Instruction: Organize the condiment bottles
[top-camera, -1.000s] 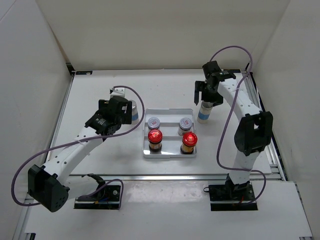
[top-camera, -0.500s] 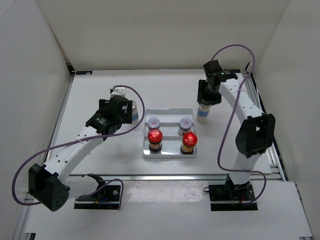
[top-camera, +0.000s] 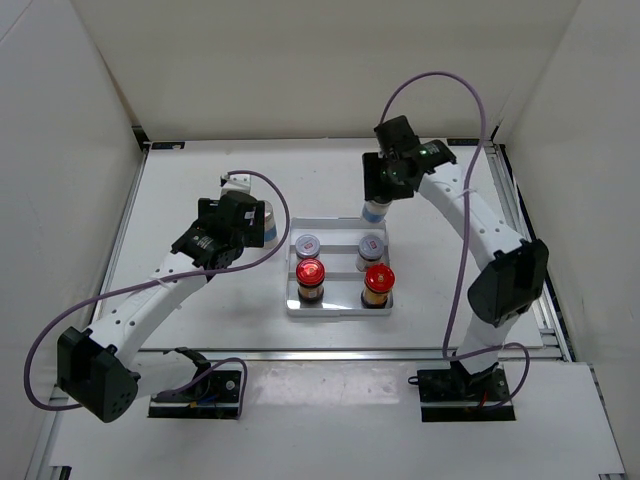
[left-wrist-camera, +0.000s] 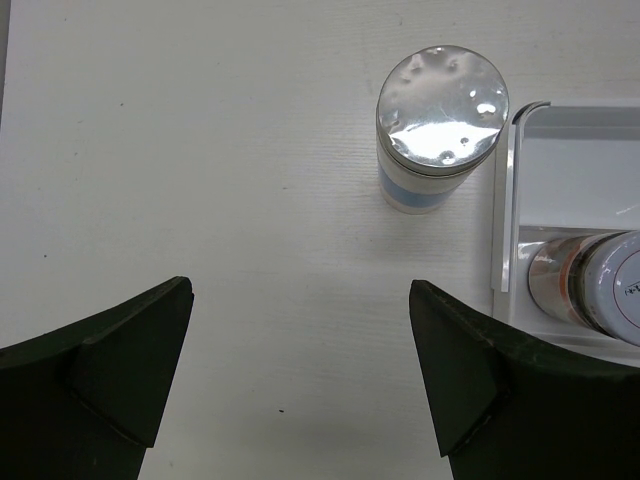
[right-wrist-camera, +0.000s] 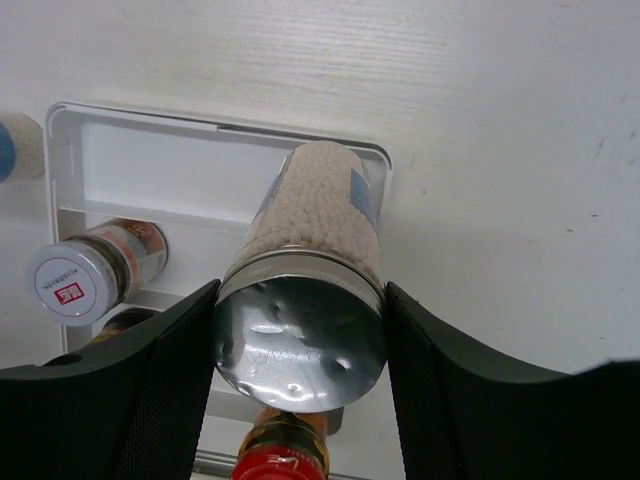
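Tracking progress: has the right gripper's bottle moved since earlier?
Yes: the right gripper carried the grey-capped bottle left, to the far-right corner of the white tray.

From above, the left arm (top-camera: 200, 250) covers most of the grey-capped bottle (top-camera: 268, 228) beside the tray (top-camera: 338, 228).

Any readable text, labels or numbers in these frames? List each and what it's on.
No text is legible.
Short bottle's lid: red square mark with tiny print, too small to read.
Held tall bottle: blue label, no readable print.
Tall bottle on the table: blue band, no text visible.
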